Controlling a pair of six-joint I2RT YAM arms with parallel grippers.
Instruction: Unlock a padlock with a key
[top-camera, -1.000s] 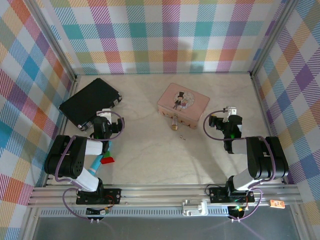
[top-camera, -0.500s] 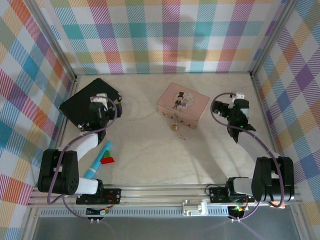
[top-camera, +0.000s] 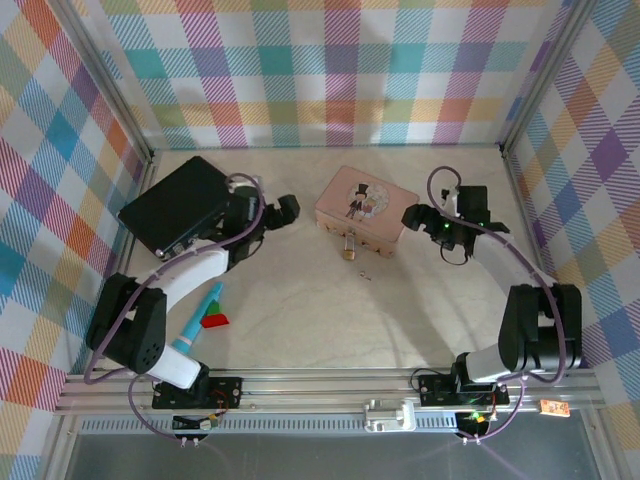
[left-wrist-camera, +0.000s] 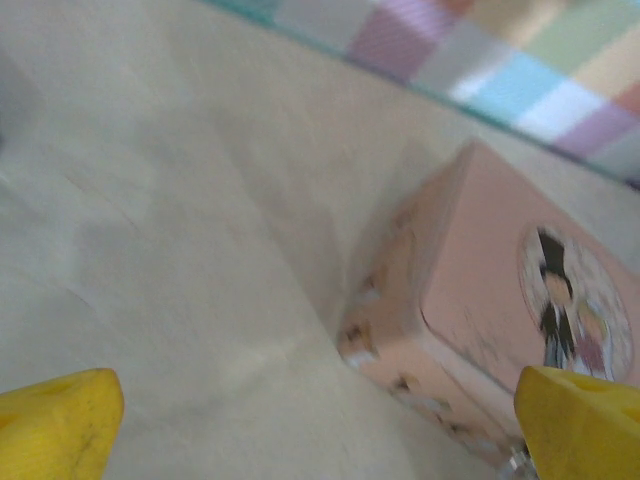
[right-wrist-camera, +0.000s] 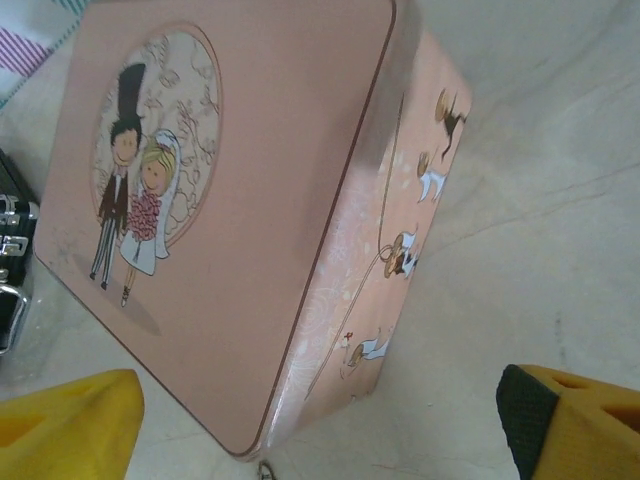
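The tiny brass padlock (top-camera: 347, 251) hangs at the near side of the pink illustrated tin (top-camera: 365, 207). The small silvery key (top-camera: 365, 272) lies on the table just in front of it. My left gripper (top-camera: 287, 209) hovers left of the tin, open, its yellow fingertips (left-wrist-camera: 56, 424) wide apart with the tin (left-wrist-camera: 500, 320) ahead. My right gripper (top-camera: 411, 218) is close to the tin's right side, open and holding nothing; the tin's lid (right-wrist-camera: 240, 190) lies ahead of its spread fingertips (right-wrist-camera: 66, 424). A sliver of metal (right-wrist-camera: 265, 470) shows below the tin's corner.
A black case (top-camera: 180, 205) lies at the back left, its latch edge (right-wrist-camera: 10, 260) also showing. A teal stick with red and green bits (top-camera: 203, 318) lies near the left arm. Plaid walls (top-camera: 340, 70) close in three sides.
Both arms have reached out from near their bases. The left gripper swung right toward the tin, the right gripper swung left toward it. Padlock, key and tin have not moved.
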